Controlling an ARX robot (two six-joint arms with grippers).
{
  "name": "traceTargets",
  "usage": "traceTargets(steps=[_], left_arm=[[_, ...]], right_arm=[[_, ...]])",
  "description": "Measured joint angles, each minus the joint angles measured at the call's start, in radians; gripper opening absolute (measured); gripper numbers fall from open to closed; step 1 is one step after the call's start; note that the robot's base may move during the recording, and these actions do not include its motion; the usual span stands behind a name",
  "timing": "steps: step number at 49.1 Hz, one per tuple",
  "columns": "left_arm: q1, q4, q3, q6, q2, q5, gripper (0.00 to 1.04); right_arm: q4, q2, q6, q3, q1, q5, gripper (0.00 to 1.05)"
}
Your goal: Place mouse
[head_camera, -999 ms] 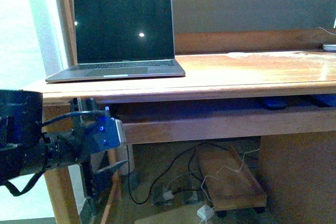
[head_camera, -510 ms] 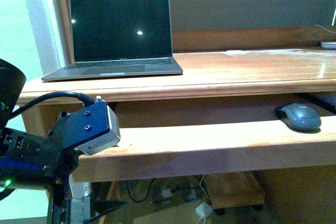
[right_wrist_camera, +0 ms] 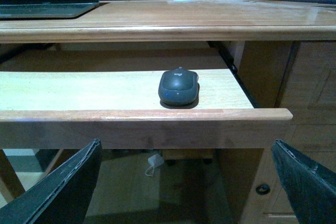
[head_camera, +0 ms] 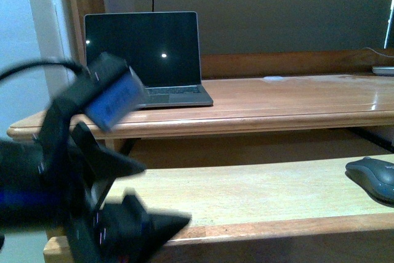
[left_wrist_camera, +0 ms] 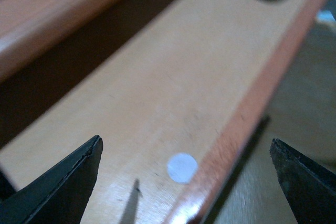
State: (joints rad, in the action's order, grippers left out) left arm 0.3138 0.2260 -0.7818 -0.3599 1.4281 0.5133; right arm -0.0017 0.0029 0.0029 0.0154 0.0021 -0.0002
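Mouse [right_wrist_camera: 179, 87]: lies on the pull-out tray [right_wrist_camera: 63, 90] near its right end, below the desktop [head_camera: 295, 100]; untouched.
Right gripper [right_wrist_camera: 186, 142]: jaws wide apart, empty, facing the mouse, well short of it.
Left gripper [left_wrist_camera: 185, 145]: jaws apart, empty, above the tray.
Handling: straddle the domed sides squarely; close gently, since smooth plastic may slip.
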Motion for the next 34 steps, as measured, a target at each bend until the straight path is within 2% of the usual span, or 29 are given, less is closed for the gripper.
traceTargets(steps=[6, 11, 12, 14, 15, 17, 19, 21, 23, 25, 27, 34], left_arm=[[0.002, 0.028, 0.019, 0.202, -0.130, -0.096, 0.97], [0.019, 0.018, 0.100, 0.415, -0.312, -0.222, 0.96], [0.029, 0.031, 0.114, 0.418, -0.331, -0.282, 0.95], [0.060, 0.100, 0.179, 0.417, -0.407, -0.474, 0.88], [0.065, 0.112, 0.195, 0.415, -0.427, -0.495, 0.86], [0.085, 0.116, 0.260, 0.398, -0.519, -0.669, 0.79], [0.084, 0.093, 0.312, 0.391, -0.596, -0.745, 0.74], [0.071, 0.060, 0.361, 0.385, -0.676, -0.816, 0.68], [0.046, 0.007, 0.424, 0.382, -0.780, -0.840, 0.61], [0.024, -0.018, 0.467, 0.381, -0.848, -0.840, 0.56], [0.006, -0.027, 0.502, 0.380, -0.907, -0.831, 0.51], [-0.055, -0.030, 0.560, 0.375, -1.011, -0.758, 0.29]], right_arm=[[0.000, 0.000, 0.000, 0.000, 0.000, 0.000, 0.97], [0.000, 0.000, 0.000, 0.000, 0.000, 0.000, 0.97], [0.000, 0.000, 0.000, 0.000, 0.000, 0.000, 0.97], [0.000, 0.000, 0.000, 0.000, 0.000, 0.000, 0.97], [0.000, 0.000, 0.000, 0.000, 0.000, 0.000, 0.97], [0.000, 0.000, 0.000, 0.000, 0.000, 0.000, 0.97], [0.000, 0.000, 0.000, 0.000, 0.000, 0.000, 0.97], [-0.005, 0.005, 0.006, 0.000, 0.012, 0.044, 0.97], [-0.008, 0.025, 0.009, 0.004, 0.058, 0.175, 0.97], [-0.015, 0.042, 0.011, 0.013, 0.087, 0.252, 0.97], [-0.022, 0.067, 0.014, 0.028, 0.101, 0.288, 0.97], [0.098, 0.235, 0.018, 0.102, 0.090, 0.248, 0.97]])
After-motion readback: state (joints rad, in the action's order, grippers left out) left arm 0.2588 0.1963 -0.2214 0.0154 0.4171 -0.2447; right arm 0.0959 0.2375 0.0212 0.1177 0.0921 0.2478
